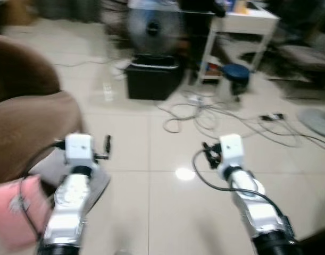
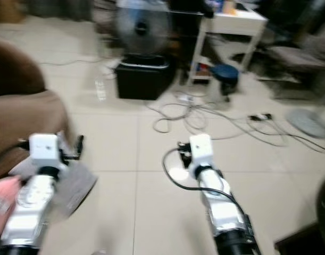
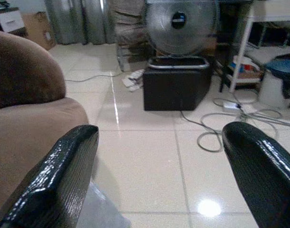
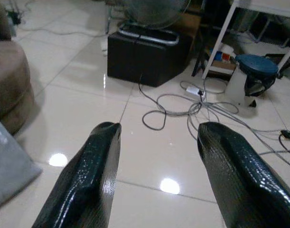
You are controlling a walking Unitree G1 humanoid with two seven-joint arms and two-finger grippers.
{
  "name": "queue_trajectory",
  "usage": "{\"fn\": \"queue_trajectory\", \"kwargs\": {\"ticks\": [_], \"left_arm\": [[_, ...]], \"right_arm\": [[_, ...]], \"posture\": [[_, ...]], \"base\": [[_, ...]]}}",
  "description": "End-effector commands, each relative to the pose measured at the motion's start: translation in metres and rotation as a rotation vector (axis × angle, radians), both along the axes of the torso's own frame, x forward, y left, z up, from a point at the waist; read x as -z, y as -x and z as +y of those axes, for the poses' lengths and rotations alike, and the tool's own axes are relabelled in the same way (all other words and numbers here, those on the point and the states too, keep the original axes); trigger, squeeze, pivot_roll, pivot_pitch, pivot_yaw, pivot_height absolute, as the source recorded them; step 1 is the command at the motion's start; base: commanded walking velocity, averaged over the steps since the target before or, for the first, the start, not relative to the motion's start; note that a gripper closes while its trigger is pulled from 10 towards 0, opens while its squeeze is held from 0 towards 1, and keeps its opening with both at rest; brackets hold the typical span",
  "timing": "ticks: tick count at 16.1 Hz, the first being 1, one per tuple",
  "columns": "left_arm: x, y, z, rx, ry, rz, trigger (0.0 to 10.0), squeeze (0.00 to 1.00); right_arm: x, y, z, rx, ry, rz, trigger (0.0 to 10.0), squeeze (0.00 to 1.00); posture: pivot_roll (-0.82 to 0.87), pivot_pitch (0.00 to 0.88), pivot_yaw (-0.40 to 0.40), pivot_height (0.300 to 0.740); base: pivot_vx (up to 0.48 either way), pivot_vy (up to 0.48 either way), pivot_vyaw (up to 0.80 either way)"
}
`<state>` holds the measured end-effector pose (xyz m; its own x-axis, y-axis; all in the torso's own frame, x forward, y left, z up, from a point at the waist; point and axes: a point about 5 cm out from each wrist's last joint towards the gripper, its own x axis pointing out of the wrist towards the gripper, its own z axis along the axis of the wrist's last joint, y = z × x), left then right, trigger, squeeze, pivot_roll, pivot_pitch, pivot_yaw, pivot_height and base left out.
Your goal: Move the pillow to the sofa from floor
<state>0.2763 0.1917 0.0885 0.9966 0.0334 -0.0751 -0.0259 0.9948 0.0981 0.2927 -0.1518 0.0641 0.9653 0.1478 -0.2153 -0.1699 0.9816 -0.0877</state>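
Pillow: a grey pillow [image 2: 72,183] on the floor [image 1: 146,149] leans tilted up against the foot of the sofa [image 1: 29,127], under and just beside the left arm.
Sofa: brown, with a rounded arm, at the robot's left; its seat is cut off by the frame edge.
Left hand: the left hand [image 3: 159,190] is spread wide and holds nothing; it hangs above the pillow's near corner, beside the sofa.
Right hand: the right hand [image 4: 159,161] is spread too and empty, over bare floor, well apart from the sofa and the pillow.
Pink thing: something pink [image 1: 16,212] sits at the sofa's near end, behind the left arm; whether it is a second cushion or a cloth cannot be told.
Risk, wrong thing: by judgement, the pink thing lies so close to the pillow that a reach could take it by mistake.
Risk, weak hold: the pillow is flat and limp, so a pinch at one corner may let it sag and slide out while it is lifted to the sofa.
Risk, cables: loose cables [image 1: 205,114] trail over the floor away from the sofa, near a black box [image 1: 154,79] with a fan [image 1: 151,24]; a step that way could snag them.
Hard to see: both head views are blurred, and the arm covers most of the pillow.
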Motion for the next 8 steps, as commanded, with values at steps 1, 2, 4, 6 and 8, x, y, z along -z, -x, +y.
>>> {"fn": "queue_trajectory", "kwargs": {"ticks": [1, 2, 4, 6, 8], "left_arm": [[-0.0059, -0.0051, 0.0015, 0.006, -0.020, -0.017, 10.0, 0.00], [-0.0064, -0.0064, 0.0008, 0.011, -0.022, -0.018, 10.0, 0.00], [-0.0067, -0.0075, -0.0002, 0.020, -0.025, -0.017, 10.0, 0.00], [-0.0019, -0.0088, -0.0025, 0.041, -0.033, 0.045, 10.0, 0.00], [-0.0031, -0.0099, -0.0007, 0.037, -0.065, 0.034, 10.0, 0.00]], "right_arm": [[-0.0001, -0.0006, -0.0022, 0.016, -0.003, -0.008, 10.0, 0.00], [0.0010, -0.0002, -0.0030, 0.023, -0.003, -0.009, 10.0, 0.00], [0.0019, 0.0010, -0.0035, 0.029, -0.003, -0.010, 10.0, 0.00], [0.0041, 0.0038, -0.0034, 0.042, -0.006, -0.008, 10.0, 0.00], [0.0060, 0.0041, -0.0026, 0.059, -0.007, 0.001, 10.0, 0.00]], "posture": [[0.11, 0.000, -0.029, 0.740], [0.10, 0.000, -0.021, 0.740], [0.10, 0.000, -0.013, 0.740], [0.10, 0.000, -0.003, 0.740], [0.10, 0.000, -0.003, 0.740]], "base": [[0.000, -0.480, 0.80], [0.000, -0.480, 0.80], [0.000, -0.480, 0.80], [0.000, 0.000, 0.80], [0.000, 0.480, 0.40]]}}
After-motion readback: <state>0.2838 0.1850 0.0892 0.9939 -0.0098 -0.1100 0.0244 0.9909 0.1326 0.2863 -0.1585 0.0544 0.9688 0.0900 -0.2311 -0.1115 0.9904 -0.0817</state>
